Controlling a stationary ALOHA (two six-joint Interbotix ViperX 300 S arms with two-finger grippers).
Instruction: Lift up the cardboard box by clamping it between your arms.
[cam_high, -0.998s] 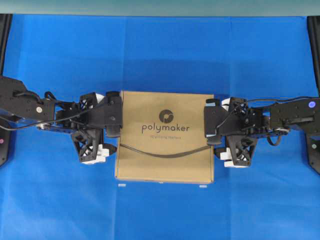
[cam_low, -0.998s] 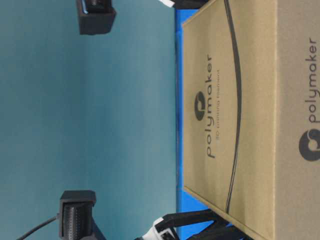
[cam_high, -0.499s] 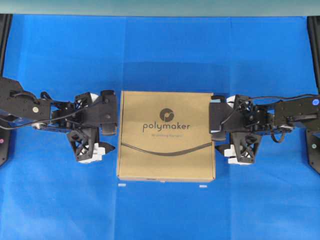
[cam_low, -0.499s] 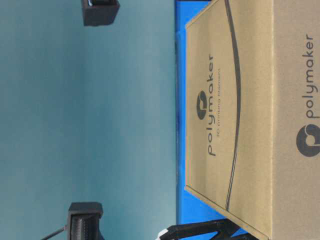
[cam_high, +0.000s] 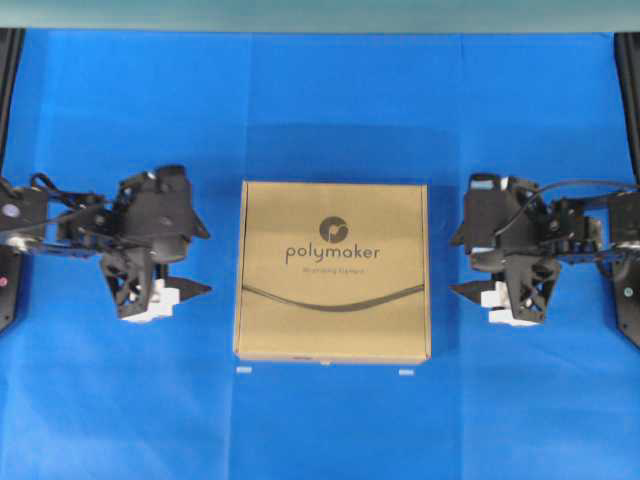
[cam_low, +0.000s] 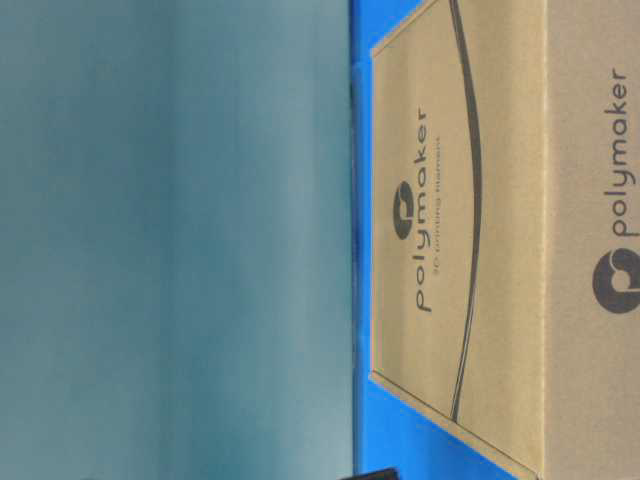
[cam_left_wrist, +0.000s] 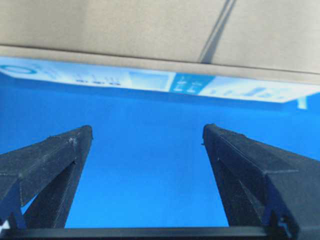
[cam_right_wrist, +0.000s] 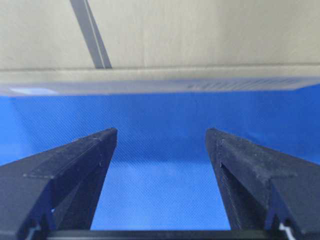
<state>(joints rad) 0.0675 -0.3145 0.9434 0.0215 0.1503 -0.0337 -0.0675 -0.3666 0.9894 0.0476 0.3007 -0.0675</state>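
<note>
Cardboard box (cam_high: 333, 271) lies flat at frame centre on the blue worktop (cam_high: 320, 100). Left gripper (cam_high: 190, 290) and right gripper (cam_high: 470, 290) flank it, well apart, jaws spread, holding nothing. Risk: uneven or low-pressure clamping would let it tilt or slip.

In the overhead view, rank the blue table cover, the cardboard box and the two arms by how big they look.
1. blue table cover: largest by far.
2. cardboard box.
3. left arm and right arm: they look alike in size, each smaller than the box, so I won't rank them.
</note>
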